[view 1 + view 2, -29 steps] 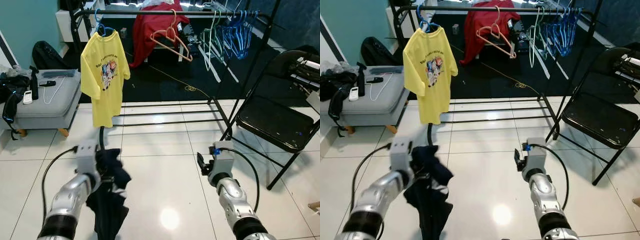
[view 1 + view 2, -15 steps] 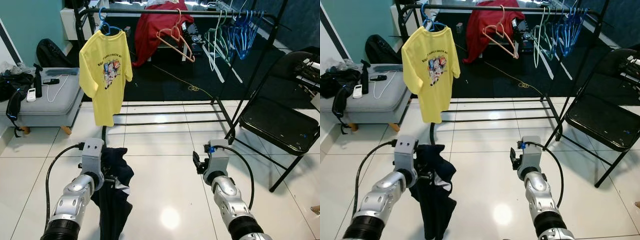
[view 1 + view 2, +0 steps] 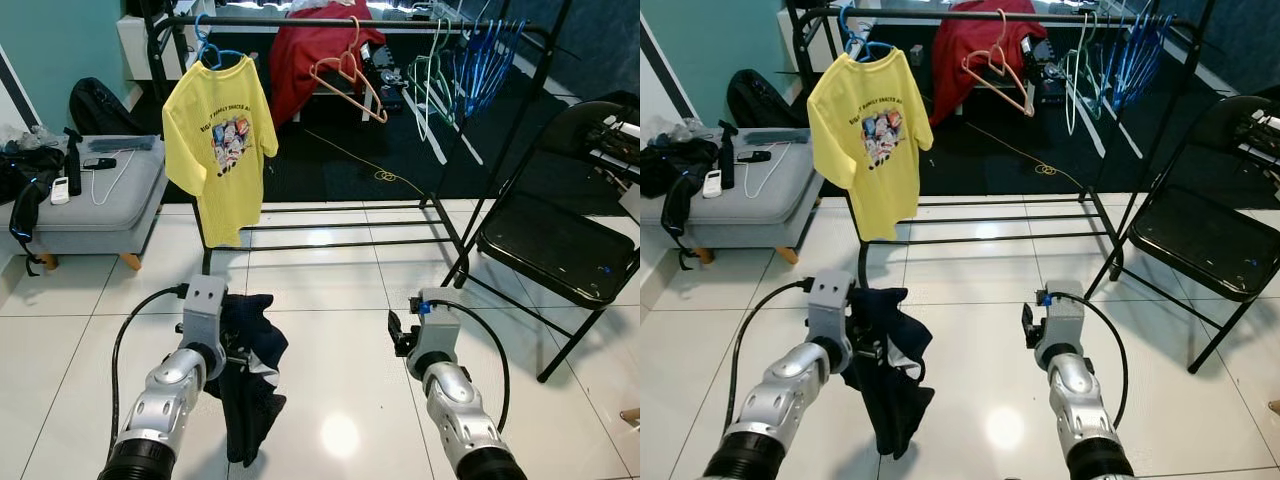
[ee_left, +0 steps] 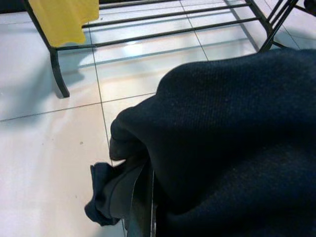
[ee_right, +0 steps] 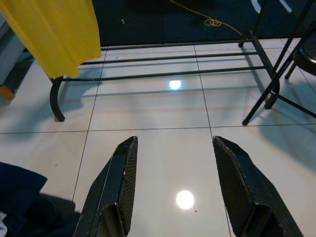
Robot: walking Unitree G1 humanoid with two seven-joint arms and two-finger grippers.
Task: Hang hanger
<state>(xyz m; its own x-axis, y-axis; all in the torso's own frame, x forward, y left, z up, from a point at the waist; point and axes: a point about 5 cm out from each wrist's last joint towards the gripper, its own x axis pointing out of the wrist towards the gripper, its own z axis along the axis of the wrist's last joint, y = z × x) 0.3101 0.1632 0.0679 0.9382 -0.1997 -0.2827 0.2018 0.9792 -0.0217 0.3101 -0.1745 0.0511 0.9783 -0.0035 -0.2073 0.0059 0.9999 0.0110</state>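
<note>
A dark navy garment (image 3: 250, 390) hangs in folds from my left gripper (image 3: 232, 352), low over the white tiles. It covers the fingers, and the left wrist view shows its cloth (image 4: 237, 148) close up. My right gripper (image 5: 177, 197) is open and holds nothing, level with the left one. Ahead stands a black clothes rack (image 3: 300, 20). On it hang a yellow T-shirt (image 3: 215, 150) on a blue hanger, a bare pink hanger (image 3: 345, 75), and several green and blue hangers (image 3: 460, 70).
A black folding chair (image 3: 555, 250) stands to the right of the rack. A grey ottoman (image 3: 90, 205) with small items and a dark bag sits on the left. A red garment (image 3: 310, 50) lies behind the rail. The rack's low bars (image 3: 330, 240) cross the floor ahead.
My left arm has swung the dark garment to the right, and its lower folds have bunched up. The view has shifted slightly. The right gripper has stayed open.
</note>
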